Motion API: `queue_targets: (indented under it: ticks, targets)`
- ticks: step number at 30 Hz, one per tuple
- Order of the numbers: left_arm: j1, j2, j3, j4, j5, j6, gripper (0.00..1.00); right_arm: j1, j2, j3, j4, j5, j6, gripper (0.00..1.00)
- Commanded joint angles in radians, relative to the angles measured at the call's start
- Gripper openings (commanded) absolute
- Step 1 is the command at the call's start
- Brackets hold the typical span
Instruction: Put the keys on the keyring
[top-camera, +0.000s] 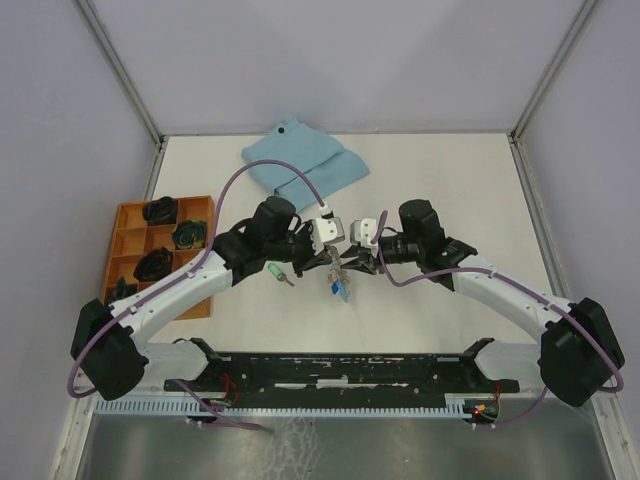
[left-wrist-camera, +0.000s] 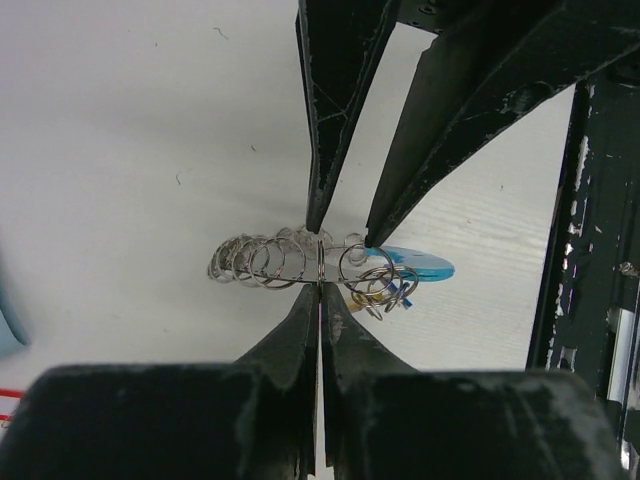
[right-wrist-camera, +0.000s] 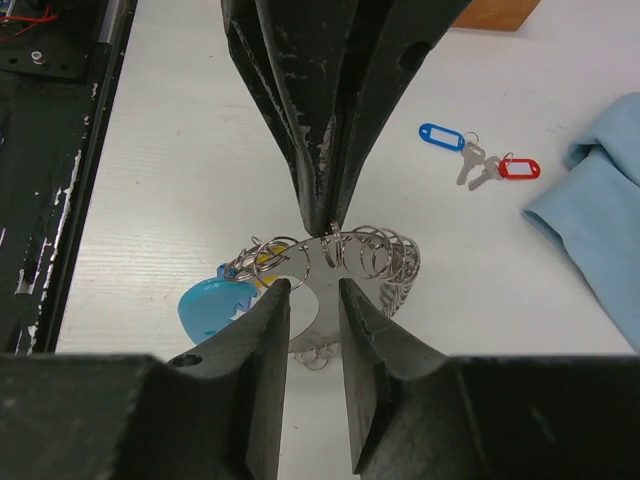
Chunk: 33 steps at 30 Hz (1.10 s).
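Now my left gripper (left-wrist-camera: 319, 290) is pressed together on the keyring (right-wrist-camera: 375, 255); its two fingers pinch one link of the grey chain and hold the loop well above the table (right-wrist-camera: 150, 150). My right gripper (right-wrist-camera: 315, 292) faces it from the other side. Its fingers (right-wrist-camera: 262, 330) stand apart with a clear gap, and their tips are at the chain just beside the place where the left one pinches, one tip on each side of a short piece of links. I cannot tell if these tips already press on the metal. The light-blue strap (right-wrist-camera: 215, 305) of the keyring hangs at the side of my right gripper, and the small yellow tag (right-wrist-camera: 262, 265) is just next to it among the small rings. No key hangs on the loop. The blue-tagged key (right-wrist-camera: 445, 137) and the red-tagged key (right-wrist-camera: 515, 168) lie flat on the table, well apart from the keyring, with their silver blades meeting. The green-tagged key (top-camera: 277, 271) lies near my left wrist. Farther out, the folded light-blue cloth (top-camera: 305, 160) lies behind both arms, and the orange tray (top-camera: 130, 208) with dark things in its compartments sits at the left.
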Motion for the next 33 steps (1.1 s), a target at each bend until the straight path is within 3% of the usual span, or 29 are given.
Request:
queue_targets:
  ticks: [1, 8, 18, 24, 28, 33]
  targets:
    - [-0.004, 0.006, 0.035, -0.009, 0.016, 0.039, 0.03, -0.002, -0.019, 0.051, 0.051, 0.006, -0.034, 0.36]
    - [-0.003, 0.012, 0.037, -0.008, 0.019, 0.04, 0.03, -0.004, -0.003, 0.05, 0.113, -0.022, 0.001, 0.39]
    - [-0.004, 0.015, 0.04, -0.004, 0.039, 0.042, 0.03, -0.004, 0.041, 0.073, 0.128, -0.089, 0.031, 0.34]
    - [-0.004, 0.011, 0.037, 0.003, 0.049, 0.042, 0.03, -0.003, 0.061, 0.079, 0.103, -0.09, 0.018, 0.22]
    - [-0.003, -0.002, 0.029, 0.027, 0.041, 0.036, 0.03, -0.005, 0.068, 0.088, 0.079, -0.093, 0.007, 0.02]
    - [-0.001, -0.063, -0.055, 0.149, 0.004, 0.008, 0.14, -0.023, 0.045, 0.034, 0.202, -0.08, 0.101, 0.01]
